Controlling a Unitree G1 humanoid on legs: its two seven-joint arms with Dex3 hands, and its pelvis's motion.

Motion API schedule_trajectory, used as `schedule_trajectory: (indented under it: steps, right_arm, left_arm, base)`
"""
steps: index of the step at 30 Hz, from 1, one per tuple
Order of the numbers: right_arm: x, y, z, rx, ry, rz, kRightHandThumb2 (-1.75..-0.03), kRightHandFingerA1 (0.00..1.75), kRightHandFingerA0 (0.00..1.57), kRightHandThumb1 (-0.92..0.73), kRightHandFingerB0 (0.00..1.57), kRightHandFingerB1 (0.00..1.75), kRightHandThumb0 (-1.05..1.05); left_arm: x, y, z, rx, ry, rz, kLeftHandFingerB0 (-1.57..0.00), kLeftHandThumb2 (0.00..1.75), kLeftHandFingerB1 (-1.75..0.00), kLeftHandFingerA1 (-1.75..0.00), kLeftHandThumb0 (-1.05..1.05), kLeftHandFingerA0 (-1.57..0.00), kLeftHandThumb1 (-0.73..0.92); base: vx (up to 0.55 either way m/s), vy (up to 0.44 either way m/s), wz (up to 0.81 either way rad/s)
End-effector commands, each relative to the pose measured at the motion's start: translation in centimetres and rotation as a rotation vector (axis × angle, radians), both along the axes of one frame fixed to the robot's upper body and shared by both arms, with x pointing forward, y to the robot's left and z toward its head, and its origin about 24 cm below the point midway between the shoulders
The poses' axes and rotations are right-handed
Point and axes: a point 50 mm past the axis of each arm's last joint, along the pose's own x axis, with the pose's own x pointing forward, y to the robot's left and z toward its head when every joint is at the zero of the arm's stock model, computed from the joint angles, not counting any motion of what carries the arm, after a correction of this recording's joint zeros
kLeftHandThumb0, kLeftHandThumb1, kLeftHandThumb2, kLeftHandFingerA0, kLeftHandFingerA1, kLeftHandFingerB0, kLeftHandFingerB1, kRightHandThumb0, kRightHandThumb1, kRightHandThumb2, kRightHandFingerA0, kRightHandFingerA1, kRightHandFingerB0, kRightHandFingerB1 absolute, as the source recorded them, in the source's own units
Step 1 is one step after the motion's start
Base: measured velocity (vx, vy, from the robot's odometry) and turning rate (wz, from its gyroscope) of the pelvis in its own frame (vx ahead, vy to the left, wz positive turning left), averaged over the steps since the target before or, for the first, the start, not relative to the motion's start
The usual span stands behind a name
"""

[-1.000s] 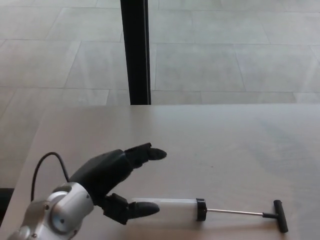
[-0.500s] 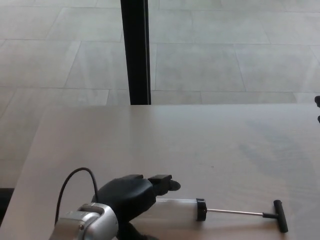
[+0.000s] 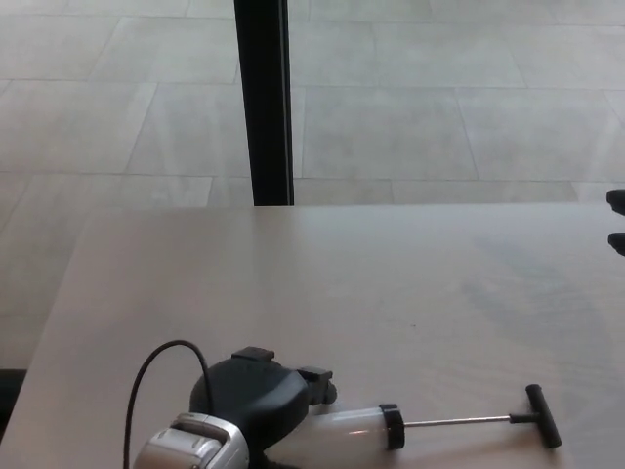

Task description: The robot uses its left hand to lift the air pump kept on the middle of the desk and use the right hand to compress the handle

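Head view, lower centre: left hand (image 3: 262, 399) is clamping the air pump (image 3: 363, 426) barrel on the desk (image 3: 391, 283). Right hand (image 3: 617, 220) is edging in, fingers unclear. Advice: lift level, handle (image 3: 543, 416) staying reachable.

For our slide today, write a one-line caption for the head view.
Left hand closes on the air pump barrel on the desk, handle extended.
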Motion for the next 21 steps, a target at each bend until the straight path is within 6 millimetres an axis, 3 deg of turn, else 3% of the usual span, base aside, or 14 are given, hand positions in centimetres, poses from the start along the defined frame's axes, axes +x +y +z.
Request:
schedule_trajectory:
  steps: [1, 6, 10, 11, 12, 13, 14, 15, 16, 17, 18, 19, 20, 21]
  right_arm:
    - [0.6, 1.0, 2.2, 0.059, -0.060, -0.078, -0.62, 0.59, 0.46, -0.73, 0.55, 0.44, -0.55]
    - [0.7, 1.2, 2.3, 0.055, -0.060, -0.081, -0.62, 0.54, 0.44, -0.72, 0.57, 0.45, -0.57]
    - [0.7, 1.2, 2.4, 0.065, -0.055, -0.091, -0.61, 0.56, 0.43, -0.71, 0.58, 0.45, -0.59]
    - [0.6, 1.1, 2.4, 0.061, -0.047, -0.101, -0.61, 0.54, 0.43, -0.71, 0.58, 0.45, -0.58]
    - [0.7, 1.2, 2.5, 0.062, -0.049, -0.100, -0.61, 0.54, 0.43, -0.71, 0.58, 0.45, -0.58]
    - [0.6, 1.2, 2.4, 0.068, -0.044, -0.103, -0.61, 0.53, 0.43, -0.70, 0.58, 0.45, -0.57]
    - [0.6, 1.2, 2.4, 0.069, -0.045, -0.104, -0.61, 0.53, 0.44, -0.70, 0.58, 0.45, -0.56]
    - [0.6, 1.3, 2.4, 0.070, -0.045, -0.104, -0.61, 0.52, 0.43, -0.70, 0.58, 0.45, -0.56]
    - [0.6, 1.3, 2.4, 0.071, -0.044, -0.103, -0.61, 0.52, 0.43, -0.70, 0.58, 0.45, -0.56]
    - [0.6, 1.4, 2.3, 0.077, -0.039, -0.106, -0.61, 0.52, 0.44, -0.70, 0.59, 0.44, -0.57]
    - [0.6, 1.4, 2.3, 0.075, -0.034, -0.110, -0.61, 0.50, 0.44, -0.70, 0.59, 0.44, -0.57]
    - [0.5, 1.5, 2.3, 0.075, -0.032, -0.114, -0.61, 0.51, 0.44, -0.70, 0.60, 0.45, -0.54]
    - [0.5, 1.4, 2.3, 0.073, -0.033, -0.119, -0.61, 0.52, 0.45, -0.71, 0.59, 0.45, -0.52]
    - [0.5, 1.5, 2.3, 0.069, -0.033, -0.124, -0.61, 0.52, 0.45, -0.71, 0.59, 0.45, -0.52]
  left_arm:
    - [0.5, 1.6, -1.2, 0.293, -0.470, 0.267, -0.52, 0.60, -0.57, -0.93, -0.61, -0.45, 0.66]
    - [0.5, 0.9, -1.8, 0.263, -0.481, 0.302, -0.54, 0.59, -0.69, -1.07, -0.59, -0.56, 0.65]
    - [0.4, 0.5, -2.6, 0.276, -0.468, 0.321, -0.44, 0.59, -0.49, -1.02, -0.59, -0.64, 0.65]
    - [0.2, 0.2, -3.0, 0.285, -0.428, 0.323, -0.29, 0.89, -0.53, -0.99, -0.67, -0.71, 0.48]
    - [0.2, 0.3, -2.9, 0.287, -0.434, 0.326, -0.29, 0.89, -0.53, -0.99, -0.67, -0.71, 0.48]
    - [0.2, 0.0, -3.1, 0.284, -0.400, 0.322, -0.27, 0.59, -0.41, -1.15, -0.57, -0.68, 0.65]
    - [0.2, -0.2, -3.1, 0.291, -0.387, 0.314, -0.23, 0.58, -0.40, -1.12, -0.58, -0.74, 0.65]
    - [0.2, -0.4, -3.2, 0.294, -0.375, 0.308, -0.08, 0.93, -0.49, -1.05, -0.49, -0.80, 0.44]
    - [0.2, -0.5, -3.2, 0.297, -0.363, 0.304, -0.08, 0.93, -0.49, -1.05, -0.49, -0.80, 0.44]
    - [0.1, -0.7, -3.3, 0.289, -0.352, 0.295, -0.20, 0.59, -0.39, -1.22, -0.55, -0.80, 0.63]
    - [0.0, -1.0, -3.6, 0.275, -0.337, 0.278, -0.20, 0.83, -0.49, -1.16, -0.53, -0.94, 0.52]
    - [-0.2, -1.2, -3.8, 0.250, -0.306, 0.266, -0.32, 0.62, -0.43, -1.42, -0.30, -0.90, 0.62]
    - [-0.3, -1.4, -4.2, 0.230, -0.260, 0.251, -0.42, 0.62, -0.47, -1.45, -0.27, -0.88, 0.60]
    - [-0.4, -1.4, -4.3, 0.245, -0.245, 0.243, -0.42, 0.62, -0.47, -1.45, -0.27, -0.88, 0.60]
  base:
    - [0.00, 0.000, 0.00]
    - [0.00, 0.000, 0.00]
    - [0.00, 0.000, 0.00]
    - [0.00, 0.000, 0.00]
    - [0.00, 0.000, 0.00]
    - [0.00, 0.000, 0.00]
    - [0.00, 0.000, 0.00]
    - [0.00, 0.000, 0.00]
    - [0.00, 0.000, 0.00]
    - [0.00, 0.000, 0.00]
    - [0.00, 0.000, 0.00]
    - [0.00, 0.000, 0.00]
    - [0.00, 0.000, 0.00]
    - [0.00, 0.000, 0.00]
